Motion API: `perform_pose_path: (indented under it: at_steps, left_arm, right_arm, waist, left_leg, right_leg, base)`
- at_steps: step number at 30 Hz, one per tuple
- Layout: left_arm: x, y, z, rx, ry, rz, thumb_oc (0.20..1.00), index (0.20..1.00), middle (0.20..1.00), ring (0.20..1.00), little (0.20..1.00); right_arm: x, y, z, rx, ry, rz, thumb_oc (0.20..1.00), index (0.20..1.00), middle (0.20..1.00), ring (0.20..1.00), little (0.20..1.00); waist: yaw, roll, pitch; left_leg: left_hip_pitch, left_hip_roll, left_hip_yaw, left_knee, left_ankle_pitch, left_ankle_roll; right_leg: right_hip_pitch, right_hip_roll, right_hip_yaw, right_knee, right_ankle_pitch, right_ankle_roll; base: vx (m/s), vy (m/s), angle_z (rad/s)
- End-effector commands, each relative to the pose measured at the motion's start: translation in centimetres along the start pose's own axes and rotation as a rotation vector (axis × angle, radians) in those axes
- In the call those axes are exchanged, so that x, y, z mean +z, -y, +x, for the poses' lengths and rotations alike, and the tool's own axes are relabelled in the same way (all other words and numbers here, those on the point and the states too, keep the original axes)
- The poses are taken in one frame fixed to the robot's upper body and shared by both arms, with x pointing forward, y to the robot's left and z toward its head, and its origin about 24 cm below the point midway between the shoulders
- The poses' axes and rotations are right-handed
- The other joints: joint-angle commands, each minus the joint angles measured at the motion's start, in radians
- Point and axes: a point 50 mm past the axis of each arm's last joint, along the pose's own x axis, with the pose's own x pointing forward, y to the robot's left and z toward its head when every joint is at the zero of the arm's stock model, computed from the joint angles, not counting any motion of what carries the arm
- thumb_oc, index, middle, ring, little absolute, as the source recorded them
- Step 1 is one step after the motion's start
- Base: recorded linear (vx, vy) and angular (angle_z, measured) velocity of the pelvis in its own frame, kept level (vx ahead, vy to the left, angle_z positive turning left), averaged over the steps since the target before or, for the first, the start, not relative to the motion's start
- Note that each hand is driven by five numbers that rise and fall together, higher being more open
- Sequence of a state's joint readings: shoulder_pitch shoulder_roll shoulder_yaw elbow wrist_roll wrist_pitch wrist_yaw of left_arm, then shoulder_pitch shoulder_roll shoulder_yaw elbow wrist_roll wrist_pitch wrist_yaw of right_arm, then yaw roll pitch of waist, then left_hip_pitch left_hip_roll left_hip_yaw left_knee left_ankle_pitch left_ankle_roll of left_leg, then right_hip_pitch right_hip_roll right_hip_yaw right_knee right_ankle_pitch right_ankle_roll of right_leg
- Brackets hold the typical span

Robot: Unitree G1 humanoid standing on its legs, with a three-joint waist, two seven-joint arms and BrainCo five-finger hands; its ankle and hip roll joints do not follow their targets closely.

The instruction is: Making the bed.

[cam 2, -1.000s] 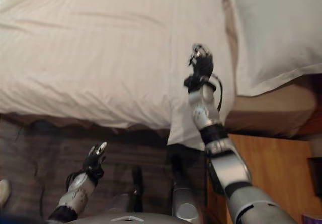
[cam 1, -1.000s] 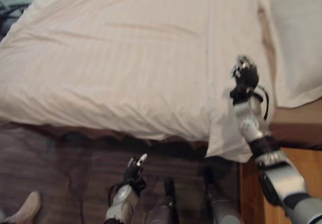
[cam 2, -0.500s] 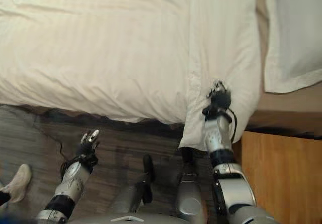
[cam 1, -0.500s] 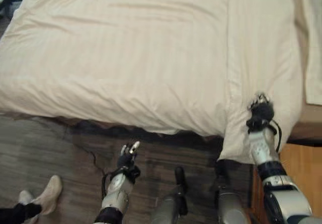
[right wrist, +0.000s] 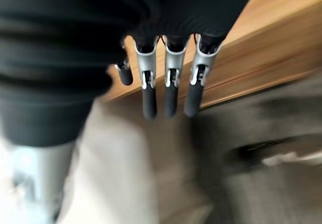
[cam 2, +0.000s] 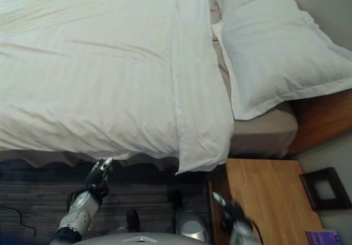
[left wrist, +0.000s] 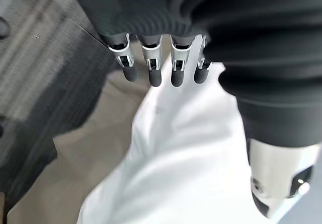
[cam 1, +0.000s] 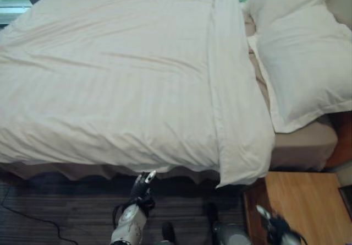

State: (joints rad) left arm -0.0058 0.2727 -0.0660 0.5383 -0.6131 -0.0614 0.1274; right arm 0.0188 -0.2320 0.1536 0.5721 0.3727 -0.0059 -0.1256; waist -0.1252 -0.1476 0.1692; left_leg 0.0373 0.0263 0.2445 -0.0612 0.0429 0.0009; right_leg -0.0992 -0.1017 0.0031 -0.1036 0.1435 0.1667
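The duvet [cam 1: 110, 74] lies spread over the bed [cam 1: 302, 146], white with faint stripes, its top edge turned back in a long folded band [cam 1: 234, 107] that runs across the bed just short of the pillows [cam 1: 302, 63]. The band's near corner hangs over the bed's side, and the duvet's near edge drapes down toward the dark floor [cam 1: 55, 212]. Two white pillows sit at the head end, one overlapping the other, with a strip of tan sheet bare between them and the band.

The left robot hand [cam 1: 143, 183] hangs low beside the bed, just under the duvet's hanging edge — fingers [left wrist: 151, 70] straight and relaxed, holding nothing. The right robot hand [cam 2: 228, 212] is down by the wooden nightstand [cam 2: 264, 195], its fingers [right wrist: 168, 90] straight too, with nothing in them. The nightstand stands beside the bed's head end; a dark frame [cam 2: 324, 189] lies near its far edge.
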Motion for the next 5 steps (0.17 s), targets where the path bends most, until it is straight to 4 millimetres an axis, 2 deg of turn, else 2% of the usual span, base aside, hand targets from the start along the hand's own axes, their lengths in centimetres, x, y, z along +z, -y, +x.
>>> perform_pose_path:
  at_steps: [1, 3, 5]
  left_arm:
    - [8.2, 0.4, -0.1, -0.056, 0.364, 0.16, 1.0, 1.0, 1.0, 1.0, 1.0]
    - [9.6, 0.9, -1.0, -0.064, 0.445, 0.208, 1.0, 1.0, 1.0, 1.0, 1.0]
    - [10.2, 1.0, -2.2, -0.047, 0.517, 0.235, 1.0, 1.0, 1.0, 1.0, 1.0]
  right_arm:
    - [6.0, -0.1, 0.3, 0.034, 0.283, -0.056, 1.0, 1.0, 1.0, 1.0, 1.0]
    - [8.2, -1.1, -0.1, 0.08, 0.386, -0.022, 1.0, 1.0, 1.0, 1.0, 1.0]
    - [12.1, -3.1, -1.5, 0.175, 0.571, 0.031, 1.0, 1.0, 1.0, 1.0, 1.0]
  waist:
    - [0.019, 0.077, 0.037]
    - [0.034, 0.071, 0.015]
    - [0.059, 0.075, -0.04]
  left_leg:
    - [0.059, 0.043, -0.041, -0.026, -0.116, 0.006]
    - [0.062, 0.034, -0.033, -0.026, -0.115, 0.008]
    - [0.081, 0.031, -0.003, -0.026, -0.121, 0.005]
  right_leg:
    - [0.043, -0.042, -0.086, 0.253, -0.159, -0.004]
    - [0.085, -0.054, -0.089, 0.221, -0.159, -0.01]
    - [0.132, -0.071, -0.092, 0.127, -0.152, -0.013]
  base:
    - [-0.06, 0.018, -0.67]
    - [-0.01, 0.005, -0.13]
    - [0.14, -0.048, -0.04]
